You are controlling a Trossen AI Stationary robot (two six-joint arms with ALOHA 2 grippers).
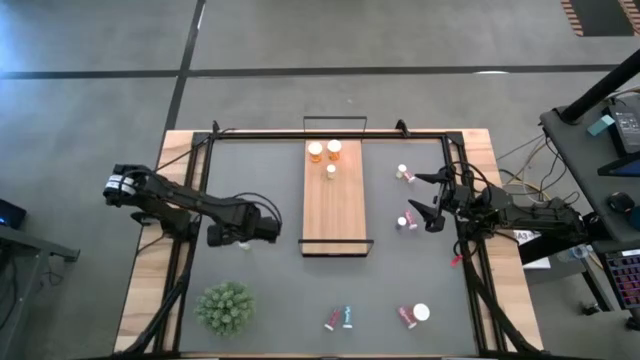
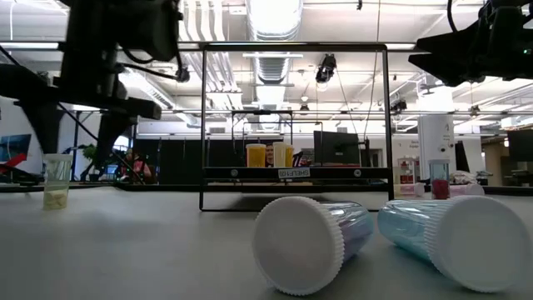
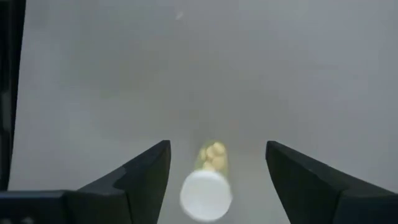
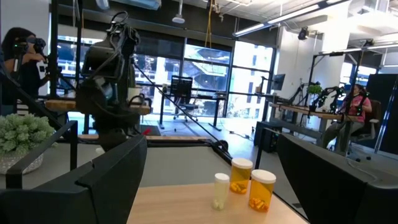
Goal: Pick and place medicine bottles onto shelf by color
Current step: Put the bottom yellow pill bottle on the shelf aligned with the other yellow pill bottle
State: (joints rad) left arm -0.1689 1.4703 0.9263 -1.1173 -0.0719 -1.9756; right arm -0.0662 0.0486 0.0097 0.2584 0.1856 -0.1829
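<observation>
The left gripper (image 3: 217,180) hangs straight over a slim clear bottle (image 3: 207,186) with a white cap and pale pills, standing upright on the desk (image 1: 270,290) just left of the shelf (image 1: 334,200). Its fingers are spread, clear of the bottle on both sides. A good grasp means descending centred, closing below the cap. The right gripper (image 1: 432,200) waits wide open, empty, right of the shelf.

My left arm reaches in from the left edge of the table, wrist bent downward, and my left gripper (image 1: 243,236) points down over the table's left half with its fingers (image 3: 146,177) spread apart. My right arm comes from the right edge, stretched level, and my right gripper (image 1: 427,200) has its fingers (image 4: 115,174) wide apart.
</observation>
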